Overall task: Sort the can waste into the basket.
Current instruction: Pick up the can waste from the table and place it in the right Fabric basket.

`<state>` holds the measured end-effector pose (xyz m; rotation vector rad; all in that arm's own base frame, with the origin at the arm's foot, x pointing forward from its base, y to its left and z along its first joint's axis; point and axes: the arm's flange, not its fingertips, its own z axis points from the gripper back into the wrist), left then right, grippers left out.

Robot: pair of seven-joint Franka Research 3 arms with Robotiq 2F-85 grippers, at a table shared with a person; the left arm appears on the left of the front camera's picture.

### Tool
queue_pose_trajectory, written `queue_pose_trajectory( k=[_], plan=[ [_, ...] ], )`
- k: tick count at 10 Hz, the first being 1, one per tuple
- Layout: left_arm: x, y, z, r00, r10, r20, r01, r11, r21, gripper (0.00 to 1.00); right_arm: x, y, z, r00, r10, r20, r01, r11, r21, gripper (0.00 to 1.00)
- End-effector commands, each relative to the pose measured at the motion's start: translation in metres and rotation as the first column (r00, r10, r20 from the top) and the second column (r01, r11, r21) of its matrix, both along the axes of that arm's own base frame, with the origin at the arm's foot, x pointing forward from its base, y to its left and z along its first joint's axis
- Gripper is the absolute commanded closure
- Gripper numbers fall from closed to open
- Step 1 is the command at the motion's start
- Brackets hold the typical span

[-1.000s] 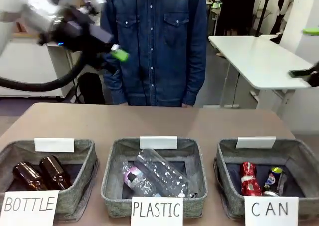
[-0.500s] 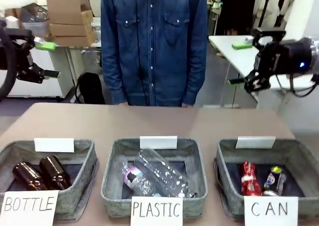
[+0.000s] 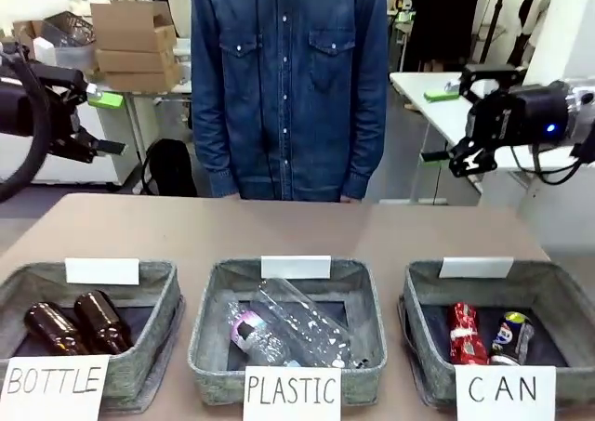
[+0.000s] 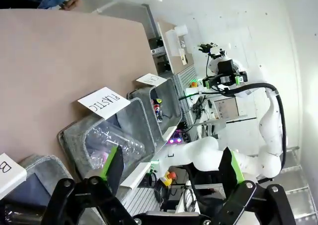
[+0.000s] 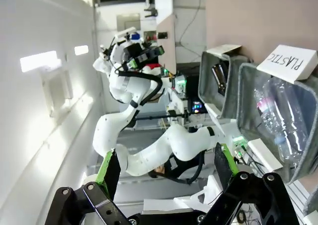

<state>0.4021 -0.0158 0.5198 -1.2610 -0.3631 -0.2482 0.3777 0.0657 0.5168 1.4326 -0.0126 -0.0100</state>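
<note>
In the basket [image 3: 430, 296] at the table's near right corner, behind the "CAN" sign [image 3: 505, 390], both cans lie side by side on the dark bottom: the red can [image 3: 465, 332] to the left, the blue can [image 3: 509, 334] just beside it on the right, silver ends toward the near wall. The red one looks dented along its side; the blue one carries silver and yellow print. With both in the right bin, the sort looks done. That would explain the arms: the left gripper [image 3: 96, 124] is raised off the table's left edge and the right gripper [image 3: 444, 125] above the far right corner, each with jaws spread wide and nothing between them, well clear of the bins.
</note>
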Motion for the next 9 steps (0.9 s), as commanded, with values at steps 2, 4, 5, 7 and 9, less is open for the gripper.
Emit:
queue_pose_trajectory(
  k=[2,4,5,7,9],
  plan=[
    [0.0005,0.0061,0.0041,1.0,0.01,-0.007,-0.01,1.0,0.012,0.0,-0.0029,-0.0018,0.0015,1.0,0.015,-0.001,-0.015,1.0,0.003,0.0],
    [0.0005,0.0061,0.0041,1.0,0.01,-0.007,-0.01,1.0,0.012,0.0,-0.0029,-0.0018,0.0015,1.0,0.015,-0.001,-0.015,1.0,0.003,0.0],
    [0.0005,0.0061,0.0041,1.0,0.01,-0.007,-0.01,1.0,0.012,0.0,-0.0029,-0.0018,0.0015,1.0,0.015,-0.001,-0.015,1.0,0.003,0.0],
    [0.0005,0.0061,0.0041,1.0,0.01,-0.007,-0.01,1.0,0.012,0.0,-0.0029,-0.0018,0.0015,1.0,0.015,-0.001,-0.015,1.0,0.003,0.0],
    [0.0005,0.0061,0.0041,1.0,0.01,-0.007,-0.01,1.0,0.012,0.0,-0.0029,-0.0018,0.0015,1.0,0.015,-0.001,-0.015,1.0,0.003,0.0]
  ],
)
